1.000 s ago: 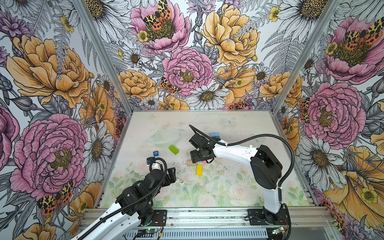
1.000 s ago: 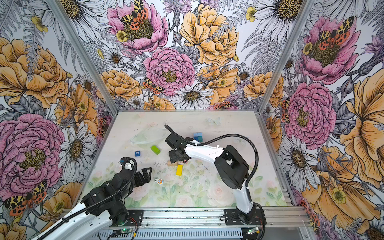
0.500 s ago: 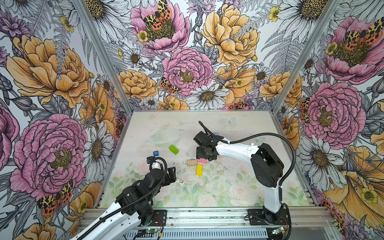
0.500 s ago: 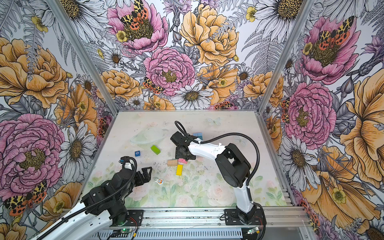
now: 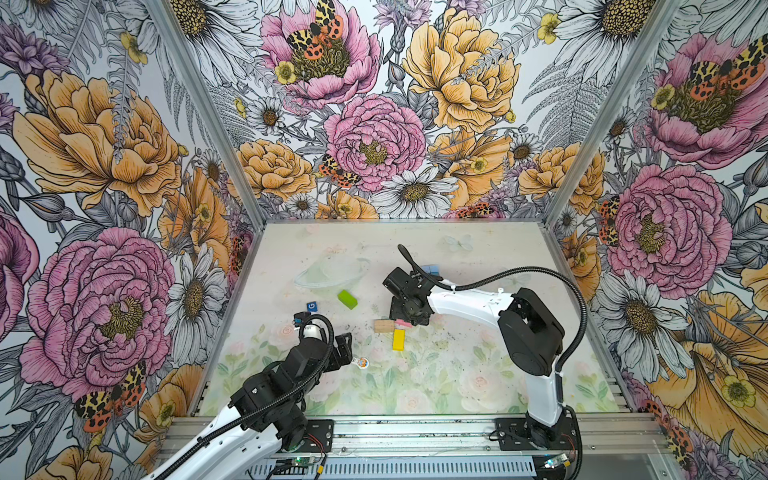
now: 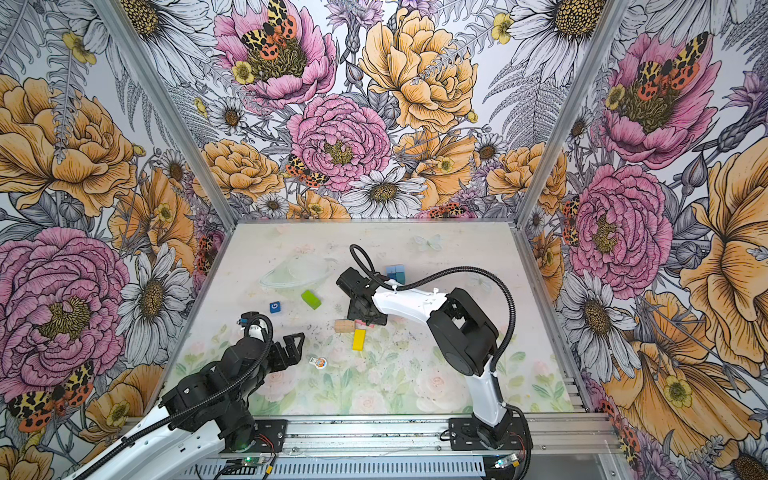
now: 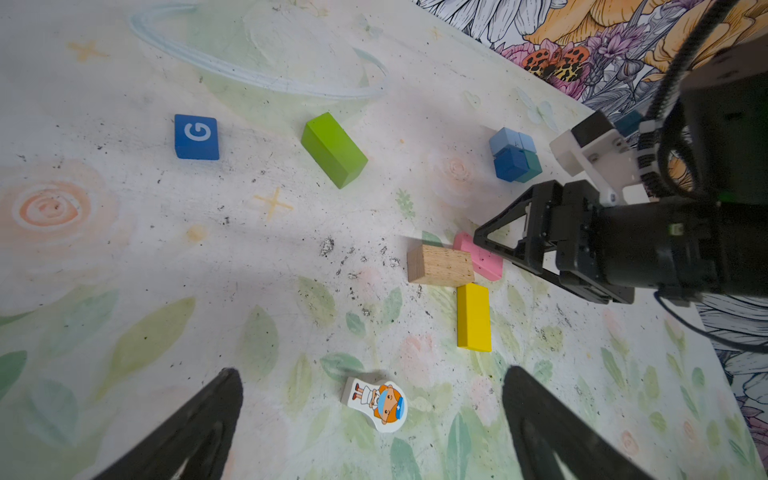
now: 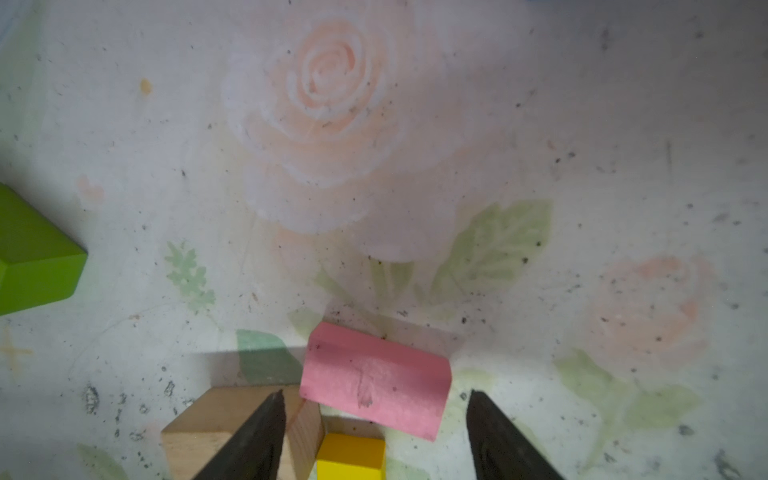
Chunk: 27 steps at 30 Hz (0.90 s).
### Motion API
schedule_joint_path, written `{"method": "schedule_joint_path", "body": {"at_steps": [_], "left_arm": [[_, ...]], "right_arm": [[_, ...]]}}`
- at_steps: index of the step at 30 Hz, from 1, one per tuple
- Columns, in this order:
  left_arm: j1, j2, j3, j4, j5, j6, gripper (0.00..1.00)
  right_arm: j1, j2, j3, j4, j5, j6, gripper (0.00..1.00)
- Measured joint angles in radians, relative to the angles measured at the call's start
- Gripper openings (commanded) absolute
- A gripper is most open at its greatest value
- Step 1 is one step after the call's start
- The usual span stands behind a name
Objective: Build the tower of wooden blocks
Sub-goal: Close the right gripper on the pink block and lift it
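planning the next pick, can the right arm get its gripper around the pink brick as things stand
Probably yes. The right gripper is open, its fingers either side of the pink brick. The catch: the bare-wood brick and yellow brick crowd it, and one finger overlaps the wood one in the wrist view.

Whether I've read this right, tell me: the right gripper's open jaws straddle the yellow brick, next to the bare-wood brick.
Wrong brick: in the right wrist view the open jaws of the right gripper straddle the pink brick, next to the bare-wood brick.
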Motion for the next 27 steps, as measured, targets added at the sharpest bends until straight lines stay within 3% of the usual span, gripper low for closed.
{"method": "schedule_joint_path", "body": {"at_steps": [27], "left_arm": [[-0.023,-0.055,0.000,0.027,0.018,0.008,0.99]], "right_arm": [[0.014,0.093,0.072,-0.071,0.018,0.052,0.74]]}}
